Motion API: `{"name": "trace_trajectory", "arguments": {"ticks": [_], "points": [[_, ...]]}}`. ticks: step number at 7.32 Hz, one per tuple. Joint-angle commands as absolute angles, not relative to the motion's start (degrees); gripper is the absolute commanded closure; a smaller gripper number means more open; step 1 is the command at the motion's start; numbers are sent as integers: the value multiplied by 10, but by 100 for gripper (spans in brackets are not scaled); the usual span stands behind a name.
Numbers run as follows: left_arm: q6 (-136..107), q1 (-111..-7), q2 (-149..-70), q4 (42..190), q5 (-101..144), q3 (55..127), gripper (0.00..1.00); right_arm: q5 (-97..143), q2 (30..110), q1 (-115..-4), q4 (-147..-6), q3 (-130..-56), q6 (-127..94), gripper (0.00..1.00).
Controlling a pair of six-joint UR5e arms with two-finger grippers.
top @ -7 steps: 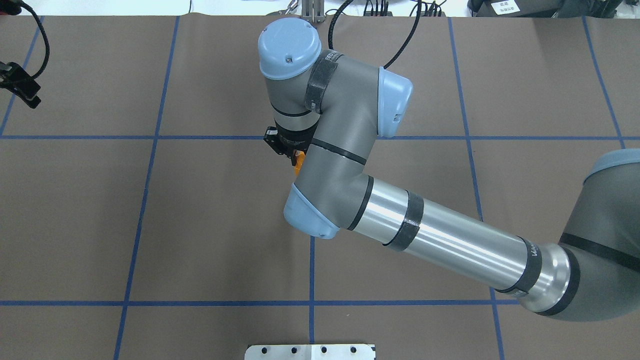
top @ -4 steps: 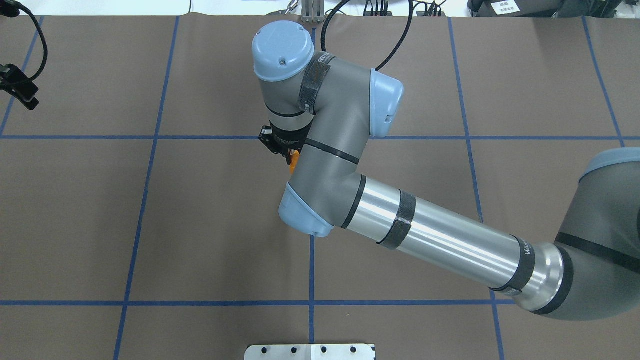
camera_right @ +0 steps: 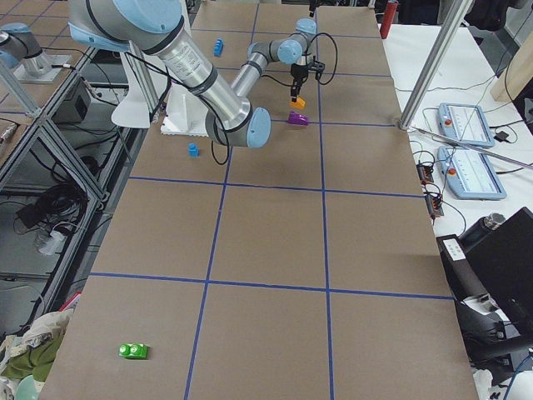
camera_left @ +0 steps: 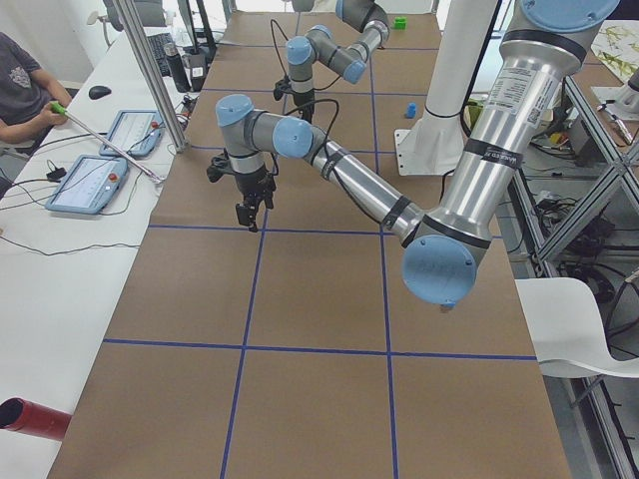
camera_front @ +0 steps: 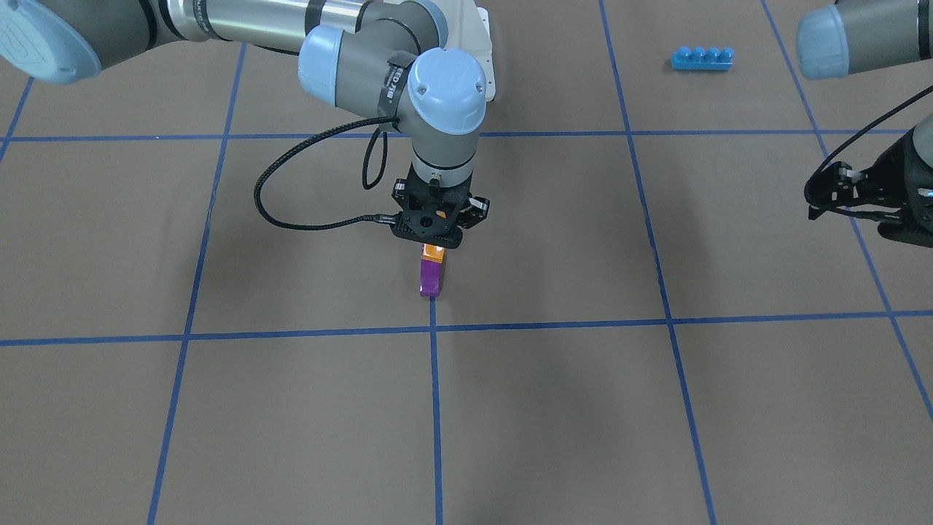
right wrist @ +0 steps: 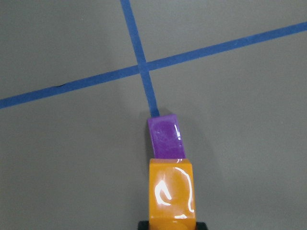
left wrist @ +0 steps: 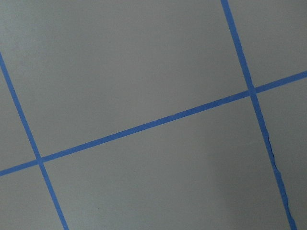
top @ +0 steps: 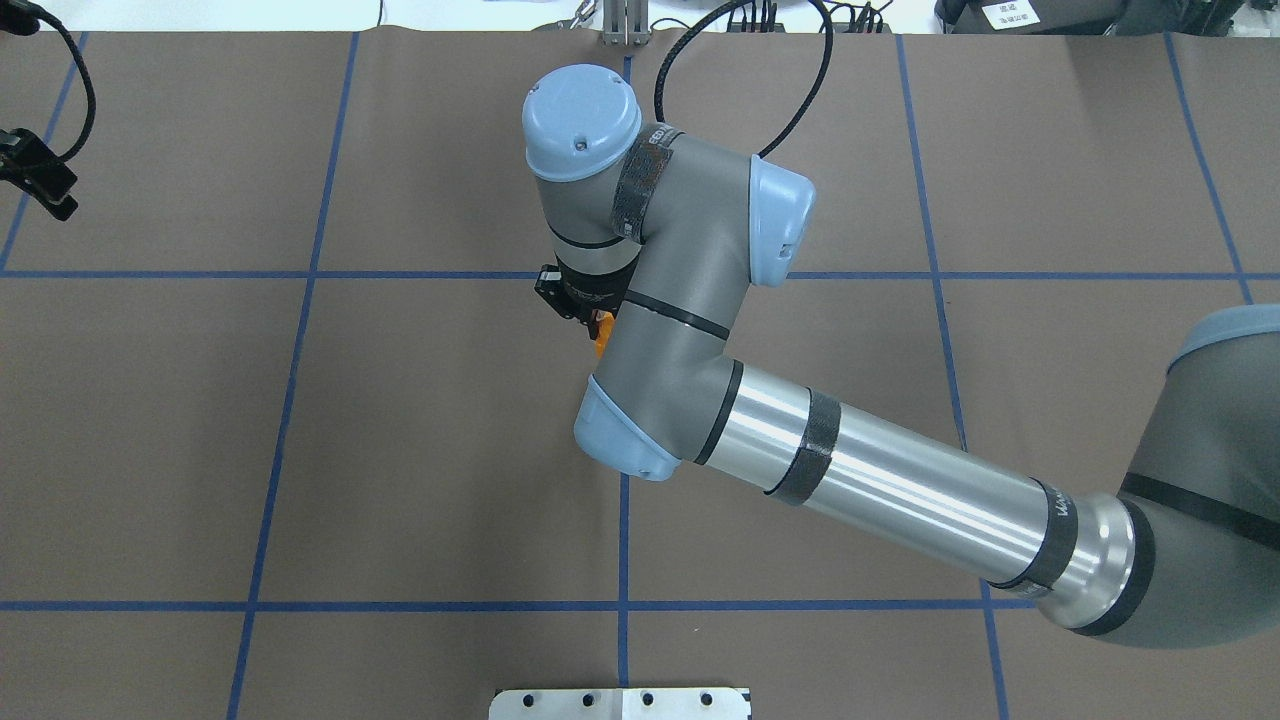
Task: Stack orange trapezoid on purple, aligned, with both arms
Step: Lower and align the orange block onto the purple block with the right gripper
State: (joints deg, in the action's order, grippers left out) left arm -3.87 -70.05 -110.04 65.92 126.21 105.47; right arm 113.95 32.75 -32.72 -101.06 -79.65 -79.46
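My right gripper (camera_front: 434,246) is shut on the orange trapezoid (camera_front: 434,252) and holds it just above the purple block (camera_front: 430,278). The purple block rests on the brown table by a blue tape crossing. In the right wrist view the orange trapezoid (right wrist: 171,194) is at the bottom, with the purple block (right wrist: 166,136) just beyond it. The exterior right view shows a small gap between the orange trapezoid (camera_right: 297,102) and the purple block (camera_right: 297,119). In the overhead view only a sliver of the orange trapezoid (top: 600,336) shows, and the purple block is hidden. My left gripper (camera_front: 810,200) hangs empty far off, its fingers wide apart.
A long blue four-stud brick (camera_front: 701,57) lies near the robot's base on its left side. A small blue block (camera_right: 192,150) and a green block (camera_right: 132,351) lie far away. A metal plate (top: 620,703) sits at the table's near edge.
My right arm swung a little to the left with the orange trapezoid, then back to the right. The left gripper has hardly moved.
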Motion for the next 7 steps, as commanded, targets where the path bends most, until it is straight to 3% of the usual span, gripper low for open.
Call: {"name": "trace_trajectory", "arguments": {"ticks": [1, 7], "points": [[-39, -700, -1100, 659, 1262, 1053, 0, 1136, 335, -323, -1009, -795, -793, 100], [-38, -700, -1100, 659, 1261, 1054, 0, 1132, 340, -318, -1007, -794, -787, 100]]}}
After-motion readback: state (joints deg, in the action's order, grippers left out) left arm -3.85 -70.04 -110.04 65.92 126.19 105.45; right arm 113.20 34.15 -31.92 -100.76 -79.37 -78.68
